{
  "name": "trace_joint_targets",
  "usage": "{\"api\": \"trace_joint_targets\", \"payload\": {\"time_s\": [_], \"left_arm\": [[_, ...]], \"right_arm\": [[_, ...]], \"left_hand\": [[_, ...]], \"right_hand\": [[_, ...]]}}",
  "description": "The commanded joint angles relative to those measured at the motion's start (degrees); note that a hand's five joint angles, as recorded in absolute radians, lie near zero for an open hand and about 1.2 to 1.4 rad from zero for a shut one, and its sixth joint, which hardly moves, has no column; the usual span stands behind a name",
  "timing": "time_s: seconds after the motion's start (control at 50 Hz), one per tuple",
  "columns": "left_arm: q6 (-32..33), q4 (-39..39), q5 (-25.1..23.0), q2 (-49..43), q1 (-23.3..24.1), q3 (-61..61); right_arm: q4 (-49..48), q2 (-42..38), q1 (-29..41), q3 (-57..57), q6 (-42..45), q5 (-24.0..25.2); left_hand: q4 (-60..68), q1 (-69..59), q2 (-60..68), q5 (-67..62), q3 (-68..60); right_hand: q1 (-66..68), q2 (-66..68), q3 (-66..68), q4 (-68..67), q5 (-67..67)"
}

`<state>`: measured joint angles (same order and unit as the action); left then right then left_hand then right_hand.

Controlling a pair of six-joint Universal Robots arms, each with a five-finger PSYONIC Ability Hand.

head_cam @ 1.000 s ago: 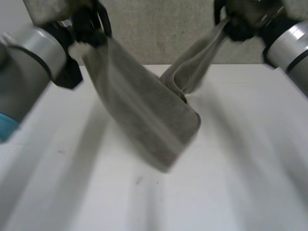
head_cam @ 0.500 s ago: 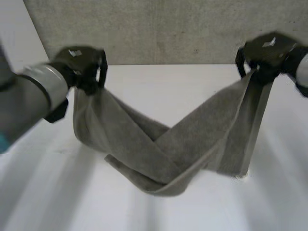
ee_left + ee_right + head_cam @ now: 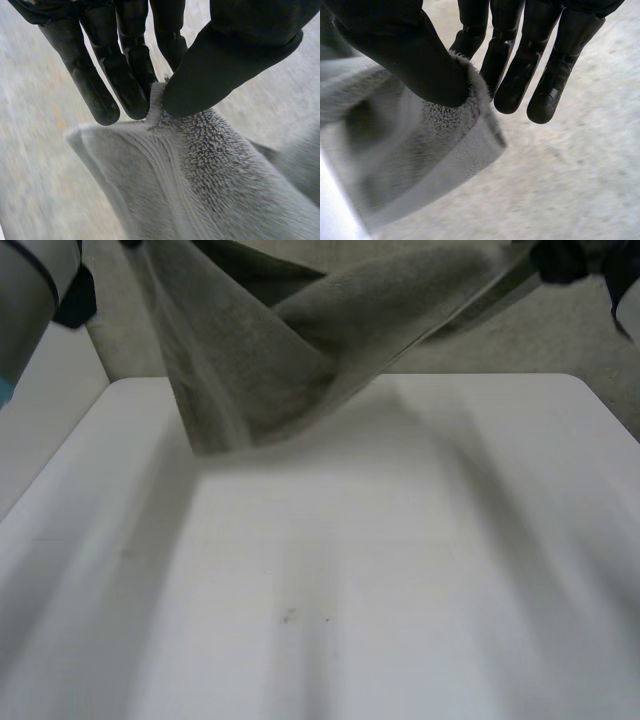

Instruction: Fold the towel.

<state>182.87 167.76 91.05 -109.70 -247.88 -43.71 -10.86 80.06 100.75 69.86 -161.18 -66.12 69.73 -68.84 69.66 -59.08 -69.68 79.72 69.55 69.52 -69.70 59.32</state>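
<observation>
Left wrist view: our left hand [image 3: 125, 65] pinched a towel [image 3: 200, 170] corner between thumb and fingers; our right hand [image 3: 415, 55] clamped another corner likewise. The towel hung twisted above the table [image 3: 400, 580], soft and limp, we judged; corners suit gripping.

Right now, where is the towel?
In the head view the towel hangs stretched between the left hand and right hand, both pinching it, its sag over the far left of the table.

The towel [image 3: 215, 165] is looped terry cloth, the table [image 3: 350, 590] smooth matt
</observation>
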Motion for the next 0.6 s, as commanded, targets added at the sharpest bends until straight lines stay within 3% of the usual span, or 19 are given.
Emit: {"api": "trace_joint_targets", "payload": {"time_s": [0.02, 0.06, 0.18, 0.22, 0.24, 0.26, 0.28, 0.3, 0.32, 0.34, 0.46, 0.5, 0.56, 0.6], "left_arm": [[-0.85, -2.18, -0.52, 3.7, -0.06, -19.52], [-0.85, -1.91, -0.61, 4.05, -0.15, -23.57], [-0.85, -1.38, -1.13, 4.14, 0.46, -34.75], [-0.85, -1.38, -1.57, 4.14, 0.55, -36.6], [-0.85, -1.29, -2.36, 4.31, 0.64, -38.36], [-0.85, -1.29, -2.37, 4.32, 0.64, -38.38], [-0.85, -1.29, -2.97, 4.75, 0.73, -39.34], [-0.85, -1.29, -3.5, 5.36, 0.73, -40.04], [-0.85, -1.29, -3.51, 5.37, 0.73, -40.05], [-0.85, -1.29, -4.03, 6.24, 0.73, -40.57], [-0.85, -1.21, -4.47, 8.71, 0.73, -41.28], [-0.85, -1.21, -4.56, 9.41, 0.73, -41.37], [-0.85, -1.29, -4.65, 11.08, 0.73, -41.45], [-0.85, -1.29, -4.74, 11.87, 0.73, -41.45]], "right_arm": [[12.09, 2.56, -2.14, 9.77, 6.05, 8.9], [20.39, 2.38, -3.19, 15.19, 14.01, 11.44], [35.99, 1.06, -3.81, 24.01, 29.52, 11.45], [48.94, -0.95, -4.07, 30.04, 42.37, 10.58], [49.0, -0.96, -4.07, 30.07, 42.44, 10.57], [55.44, -1.57, -4.68, 32.51, 49.31, 9.27], [60.55, -1.84, -6.17, 33.84, 54.78, 8.21], [60.6, -1.84, -6.18, 33.85, 54.83, 8.2], [63.39, -1.66, -8.1, 33.94, 58.31, 7.94], [63.16, -1.58, -9.25, 33.24, 57.91, 8.46], [56.21, -1.58, -10.58, 27.96, 50.52, 13.12], [48.87, -0.88, -10.67, 25.16, 42.74, 14.09], [44.96, -0.43, -10.23, 23.92, 38.22, 13.91], [38.66, 0.09, -10.05, 21.3, 28.43, 13.91]], "left_hand": [[10.27, -11.16, 10.34, -10.92, -10.32], [10.27, -11.16, 10.34, -10.92, -10.32], [10.27, -11.16, 10.34, -10.92, -10.32], [10.27, -11.16, 10.34, -10.92, -10.32], [10.27, -11.16, 10.34, -10.92, -10.32], [10.27, -11.16, 10.34, -10.92, -10.32], [10.27, -11.16, 10.34, -10.92, -10.32], [10.27, -11.16, 10.34, -10.92, -10.32], [10.27, -11.16, 10.34, -10.92, -10.32], [10.27, -11.16, 10.34, -10.92, -10.32], [10.27, -11.16, 10.34, -10.92, -10.32], [10.27, -11.16, 10.34, -10.92, -10.32], [10.27, -11.16, 10.34, -10.92, -10.32], [10.27, -11.16, 10.34, -10.92, -10.32]], "right_hand": [[0.28, 10.45, 10.48, -10.3, 10.68], [0.28, 10.45, 10.48, -10.3, 10.68], [0.28, 10.45, 10.48, -10.3, 10.68], [0.28, 10.45, 10.48, -10.3, 10.68], [0.28, 10.45, 10.48, -10.3, 10.68], [0.28, 10.45, 10.48, -10.3, 10.68], [-14.81, -4.64, -4.61, 4.8, -4.41], [-14.96, -4.79, -4.76, 4.95, -4.56], [-36.45, -26.28, -26.25, 26.43, -26.05], [-48.82, -38.65, -38.62, 38.8, -38.42], [-52.14, -41.97, -41.94, 42.12, -41.74], [-58.68, -48.51, -48.48, 48.66, -48.28], [-61.56, -51.39, -51.36, 51.54, -51.16], [-69.72, -59.55, -59.52, 59.7, -59.32]]}}
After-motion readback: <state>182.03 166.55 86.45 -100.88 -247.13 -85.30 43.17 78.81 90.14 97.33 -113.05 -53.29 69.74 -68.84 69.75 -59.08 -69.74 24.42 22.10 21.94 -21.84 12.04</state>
